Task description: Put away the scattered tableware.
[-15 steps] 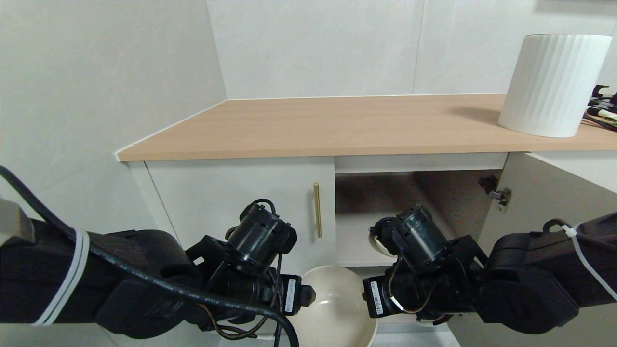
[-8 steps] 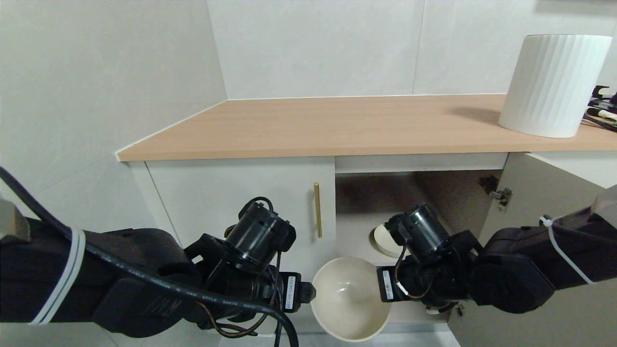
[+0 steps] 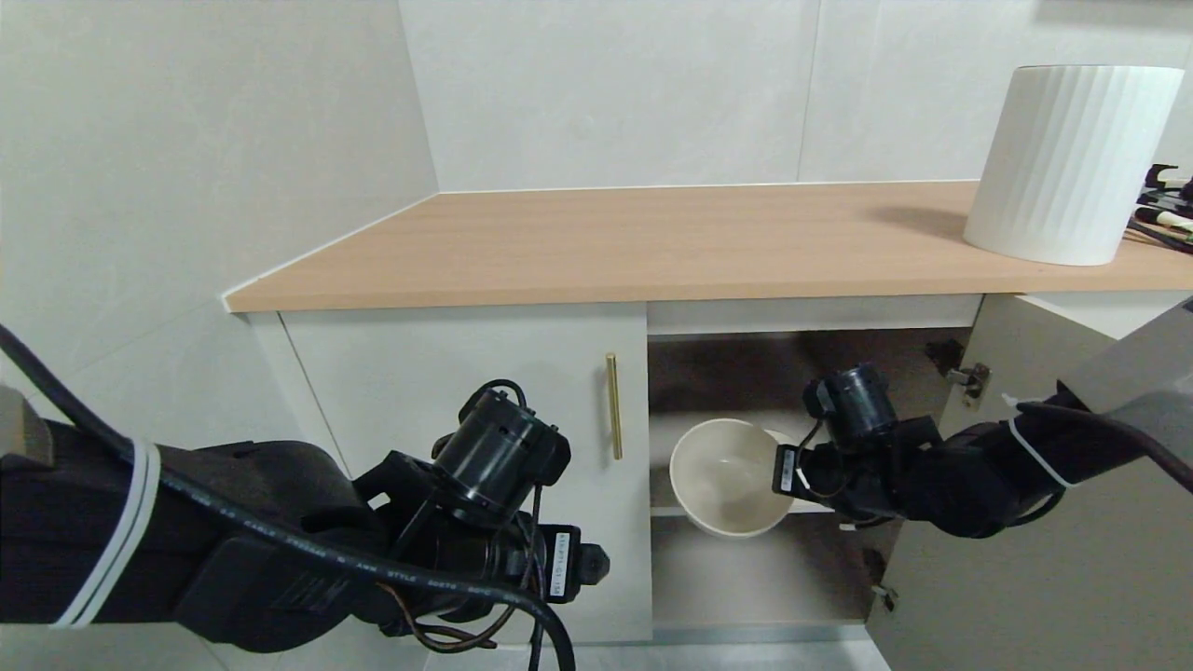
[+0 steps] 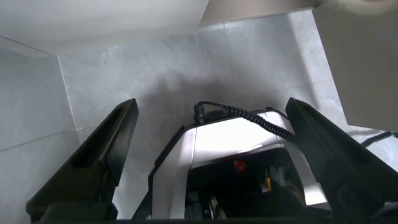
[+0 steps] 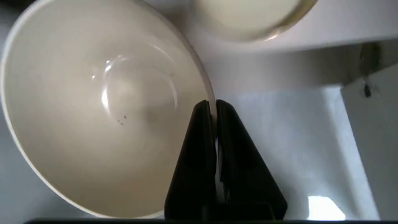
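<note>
Right gripper (image 3: pixel 781 471), clamped on the bowl (image 3: pixel 722 475), has moved forward to the shelf (image 3: pixel 660 466) front edge; left gripper (image 4: pixel 211 124) stands apart.

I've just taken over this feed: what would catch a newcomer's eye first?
The cream bowl, tilted and pinched at its rim by the right gripper, at the mouth of the open cabinet in front of its shelf. A second dish sits on that shelf behind it. The left gripper hangs open, low before the closed door.

Our left arm (image 3: pixel 233 540) and right arm (image 3: pixel 969 475) are matte black, with cylindrical wrist housings (image 3: pixel 494 457), white zip ties (image 3: pixel 116 536), black cables (image 3: pixel 308 556) and white labels (image 3: pixel 557 573).
</note>
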Motion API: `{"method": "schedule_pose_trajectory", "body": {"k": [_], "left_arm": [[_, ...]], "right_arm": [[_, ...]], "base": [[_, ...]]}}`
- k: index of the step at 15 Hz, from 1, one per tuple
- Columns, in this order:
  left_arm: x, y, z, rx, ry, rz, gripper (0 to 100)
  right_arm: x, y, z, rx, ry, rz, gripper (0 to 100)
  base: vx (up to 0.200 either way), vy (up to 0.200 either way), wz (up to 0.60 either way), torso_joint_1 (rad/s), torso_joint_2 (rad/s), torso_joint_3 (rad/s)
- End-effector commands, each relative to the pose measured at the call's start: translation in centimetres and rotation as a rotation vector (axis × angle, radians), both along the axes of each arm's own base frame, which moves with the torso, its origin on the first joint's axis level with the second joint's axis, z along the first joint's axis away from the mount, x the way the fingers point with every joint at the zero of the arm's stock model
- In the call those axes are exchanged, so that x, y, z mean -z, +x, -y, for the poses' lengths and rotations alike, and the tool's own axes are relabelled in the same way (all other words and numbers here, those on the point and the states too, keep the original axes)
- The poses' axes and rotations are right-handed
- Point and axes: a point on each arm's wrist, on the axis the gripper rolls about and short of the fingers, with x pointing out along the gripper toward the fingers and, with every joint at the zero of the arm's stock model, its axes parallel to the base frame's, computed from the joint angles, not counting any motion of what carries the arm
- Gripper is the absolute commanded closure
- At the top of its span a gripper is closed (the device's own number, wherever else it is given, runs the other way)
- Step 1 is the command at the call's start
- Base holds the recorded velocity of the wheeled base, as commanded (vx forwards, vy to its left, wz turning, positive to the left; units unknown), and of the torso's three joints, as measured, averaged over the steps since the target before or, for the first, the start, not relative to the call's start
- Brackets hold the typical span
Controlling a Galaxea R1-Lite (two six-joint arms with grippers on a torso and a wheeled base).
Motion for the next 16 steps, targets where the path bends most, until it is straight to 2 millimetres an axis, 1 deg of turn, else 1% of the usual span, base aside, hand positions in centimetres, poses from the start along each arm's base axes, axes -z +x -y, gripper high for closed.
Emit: {"method": "schedule_pose_trajectory", "body": {"k": [1, 2, 4, 7, 10, 12, 16], "left_arm": [[0.0, 0.0, 0.0, 0.000, 0.000, 0.000, 0], [0.0, 0.0, 0.0, 0.000, 0.000, 0.000, 0], [0.0, 0.0, 0.0, 0.000, 0.001, -0.001, 0], [0.1, 0.0, 0.0, 0.000, 0.002, -0.002, 0], [0.2, 0.0, 0.0, 0.000, 0.004, -0.004, 0], [0.2, 0.0, 0.1, 0.000, 0.005, -0.005, 0], [0.3, 0.1, 0.1, 0.000, 0.006, -0.007, 0]], "right_arm": [[1.4, 1.0, 0.9, 0.043, 0.004, -0.008, 100], [1.5, 1.4, 1.0, 0.056, 0.014, 0.006, 100], [2.0, 2.9, 1.5, 0.120, 0.004, 0.034, 100], [2.4, 4.6, 2.1, 0.180, 0.011, 0.054, 100], [3.5, 6.1, 2.7, 0.210, 0.008, 0.054, 100], [4.3, 6.8, 3.1, 0.246, -0.014, 0.054, 100], [5.0, 7.8, 3.6, 0.270, -0.019, 0.058, 100]], "base": [[0.000, 0.000, 0.00, 0.000, 0.00, 0.000], [0.000, 0.000, 0.00, 0.000, 0.00, 0.000], [0.000, 0.000, 0.00, 0.000, 0.00, 0.000], [0.000, 0.000, 0.00, 0.000, 0.00, 0.000], [0.000, 0.000, 0.00, 0.000, 0.00, 0.000], [0.000, 0.000, 0.00, 0.000, 0.00, 0.000], [0.000, 0.000, 0.00, 0.000, 0.00, 0.000]]}}
